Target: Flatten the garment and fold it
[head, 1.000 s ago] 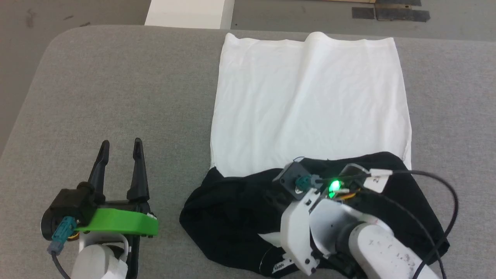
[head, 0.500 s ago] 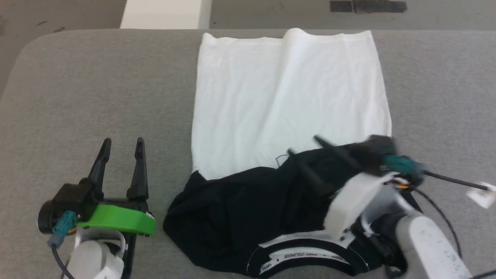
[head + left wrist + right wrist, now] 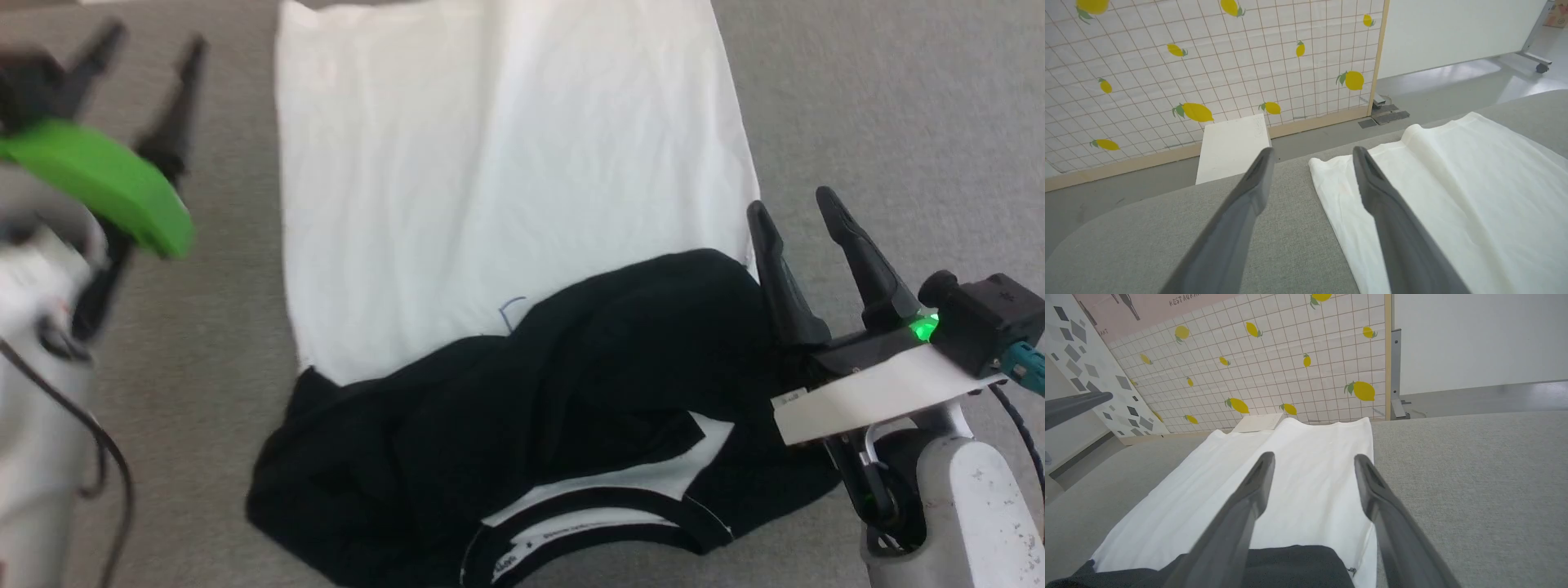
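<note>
Between the two grippers, the garment (image 3: pixel 506 163) lies spread on the grey table (image 3: pixel 898 98), and neither one holds it.
Right gripper (image 3: pixel 790 202) hangs with fingers wide apart and nothing between them. The white body runs flat straight ahead of its tips, and the black sleeves (image 3: pixel 490 408) are heaped just to its left and under its base; whether its near finger touches the black cloth I can't tell. The black collar (image 3: pixel 588 523) with its white band sits further back on that side, at the near edge. Over to the left gripper (image 3: pixel 153 38): fingers spread too, empty, above bare grey, with the garment's white edge just beside its right finger. Beyond its tips, past the table's end, stand a white box (image 3: pixel 1231 143) and a lemon-print wall (image 3: pixel 1167 61).
</note>
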Motion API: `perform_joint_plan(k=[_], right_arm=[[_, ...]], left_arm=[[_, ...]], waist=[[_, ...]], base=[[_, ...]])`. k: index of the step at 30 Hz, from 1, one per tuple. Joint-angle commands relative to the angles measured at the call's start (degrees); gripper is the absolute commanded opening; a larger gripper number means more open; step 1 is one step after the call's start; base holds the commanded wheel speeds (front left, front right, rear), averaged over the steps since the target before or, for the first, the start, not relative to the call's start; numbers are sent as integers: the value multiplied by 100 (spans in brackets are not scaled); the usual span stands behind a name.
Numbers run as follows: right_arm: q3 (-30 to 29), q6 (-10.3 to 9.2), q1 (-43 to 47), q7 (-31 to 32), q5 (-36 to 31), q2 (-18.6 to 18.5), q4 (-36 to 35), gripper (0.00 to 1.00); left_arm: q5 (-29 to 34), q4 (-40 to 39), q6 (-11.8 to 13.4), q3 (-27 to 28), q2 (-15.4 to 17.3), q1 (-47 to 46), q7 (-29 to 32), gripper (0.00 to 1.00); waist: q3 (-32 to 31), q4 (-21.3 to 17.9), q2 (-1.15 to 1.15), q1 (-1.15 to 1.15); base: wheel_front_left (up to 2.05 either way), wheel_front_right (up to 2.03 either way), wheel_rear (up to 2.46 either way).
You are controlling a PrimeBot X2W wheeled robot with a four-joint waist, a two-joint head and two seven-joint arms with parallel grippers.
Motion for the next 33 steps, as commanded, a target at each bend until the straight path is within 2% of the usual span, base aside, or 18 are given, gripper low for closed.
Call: perform_joint_plan(k=[1, 4, 6, 11, 17, 21, 24, 31, 32, 33], right_arm=[[0, -8, -108, -100, 53, 25, 20, 100], [75, -8, -213, -220, 129, 38, 22, 100], [137, -8, -288, -325, 240, 42, 34, 100], [355, -8, -432, -506, 454, 44, 79, 100], [496, -8, -537, -629, 540, 45, 82, 100], [566, -8, -560, -700, 593, 45, 47, 100], [607, -8, -565, -731, 615, 45, 41, 100], [619, -8, -575, -725, 590, 45, 42, 100], [619, -8, -586, -714, 572, 45, 37, 100], [623, -8, -601, -699, 549, 45, 33, 100]], left_arm=[[-177, 138, -36, -4, 138, -392, 341, 100], [-409, 440, 6, 84, 306, -1042, 1074, 100], [-516, 629, 121, 139, 369, -1428, 1523, 100], [-480, 954, 681, 213, 501, -2102, 2471, 100], [-285, 1185, 1210, 120, 688, -2491, 3457, 100], [-30, 1189, 1442, 4, 921, -2573, 3913, 100], [148, 1106, 1526, -60, 1121, -2586, 4101, 100], [235, 971, 1669, -110, 1224, -2512, 4316, 100], [236, 955, 1666, -146, 1245, -2477, 4432, 44], [227, 939, 1654, -175, 1262, -2448, 4535, 0]], waist=[[730, -662, 0, 0], [988, -886, 0, 0], [1131, -1022, 0, 0], [1409, -1305, 0, 0], [1656, -1527, 0, 0], [1760, -1630, 0, 0], [1817, -1689, 0, 0], [1922, -1700, 0, 0], [1930, -1686, 0, 0], [1934, -1674, 0, 0]], base=[[0, 0, 0], [0, 0, 0], [0, 0, 0], [0, 0, 0], [0, 0, 0], [0, 0, 0], [0, 0, 0], [0, 0, 0], [0, 0, 0], [0, 0, 0]])
